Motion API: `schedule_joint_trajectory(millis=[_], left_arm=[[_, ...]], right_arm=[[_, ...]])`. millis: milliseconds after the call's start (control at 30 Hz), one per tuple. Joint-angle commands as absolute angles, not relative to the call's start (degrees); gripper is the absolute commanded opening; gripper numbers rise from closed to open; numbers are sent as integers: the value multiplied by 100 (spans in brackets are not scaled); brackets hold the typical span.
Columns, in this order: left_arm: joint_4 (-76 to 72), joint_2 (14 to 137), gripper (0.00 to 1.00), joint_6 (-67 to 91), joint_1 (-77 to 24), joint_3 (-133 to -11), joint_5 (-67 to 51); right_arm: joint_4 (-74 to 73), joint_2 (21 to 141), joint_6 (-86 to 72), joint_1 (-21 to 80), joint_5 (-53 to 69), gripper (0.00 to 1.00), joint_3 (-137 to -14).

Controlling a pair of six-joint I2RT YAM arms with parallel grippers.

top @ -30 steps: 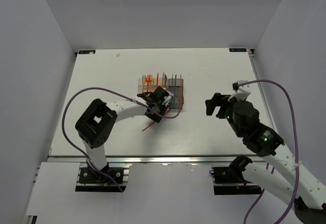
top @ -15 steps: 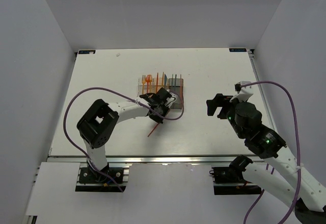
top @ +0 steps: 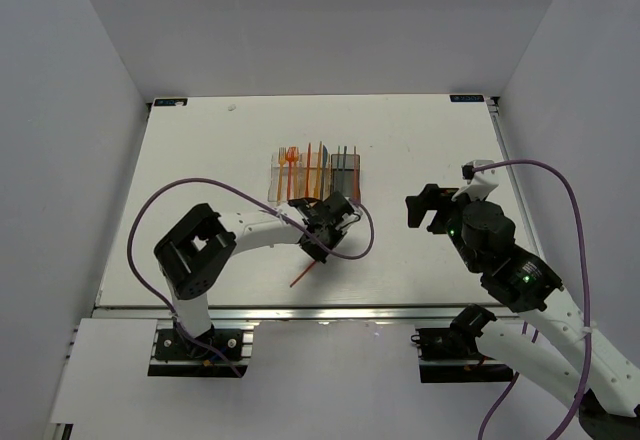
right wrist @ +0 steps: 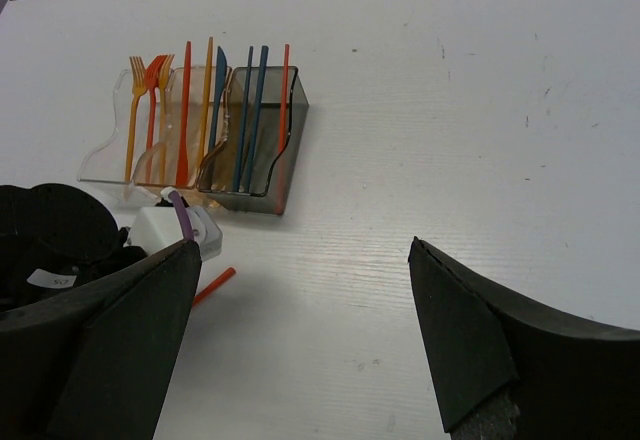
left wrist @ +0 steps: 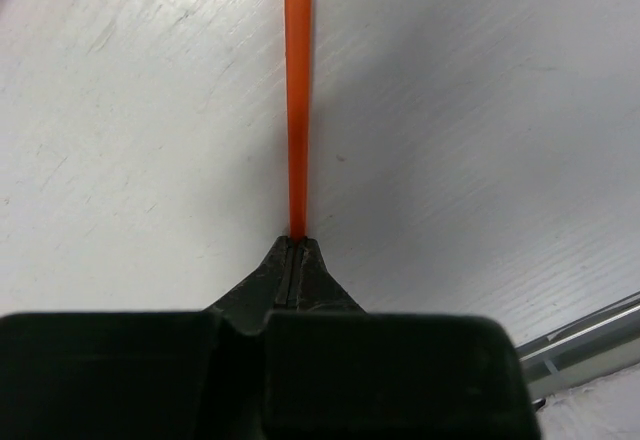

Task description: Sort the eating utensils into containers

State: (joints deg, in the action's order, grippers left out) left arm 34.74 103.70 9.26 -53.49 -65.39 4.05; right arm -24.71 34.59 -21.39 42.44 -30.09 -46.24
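Note:
My left gripper is shut on one end of an orange utensil, whose straight handle points away from the jaws over the white table. From above, the same utensil slants toward the near edge. The containers stand in a row just beyond: a clear bin with orange forks, a tan bin with orange pieces, and a dark bin with dark blue utensils and one orange. My right gripper hangs open and empty right of the bins.
The purple cable loops out from the left arm over the table's left part. The table's near edge rail runs close behind the held utensil. White walls stand on the left, right and far sides.
My left gripper has closed on the orange utensil and moved right and toward the near edge with it. The right arm has barely shifted.

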Motion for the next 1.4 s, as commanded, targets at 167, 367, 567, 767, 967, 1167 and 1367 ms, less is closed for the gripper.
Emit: schedule_joint_trajectory(millis=[167, 367, 567, 767, 967, 1167, 1367], left_arm=[[3674, 9906, 0, 949, -5326, -7075, 387], [3332, 9467, 0, 765, -5326, -7058, 334], [2893, 9159, 0, 756, -5195, -7479, 729], [1883, 9491, 0, 1440, -4694, -8277, 1344], [844, 10421, 0, 2126, -4360, -9121, 1767], [194, 11258, 0, 2074, -4210, -9580, 1583], [-209, 11382, 0, 2276, -4122, -9151, 1696]], right_arm=[[-2364, 3445, -2066, 4228, -3225, 89, -4728], [-2391, 3463, -2241, 4219, -3515, 89, -4763], [-2487, 3410, -2364, 4228, -3823, 89, -4860], [-2584, 3472, -2470, 4228, -4043, 89, -4966], [-2645, 3647, -2452, 4228, -4025, 89, -5097], [-2672, 3630, -2391, 4227, -4096, 89, -5098], [-2733, 3613, -2329, 4228, -4113, 89, -5124]])
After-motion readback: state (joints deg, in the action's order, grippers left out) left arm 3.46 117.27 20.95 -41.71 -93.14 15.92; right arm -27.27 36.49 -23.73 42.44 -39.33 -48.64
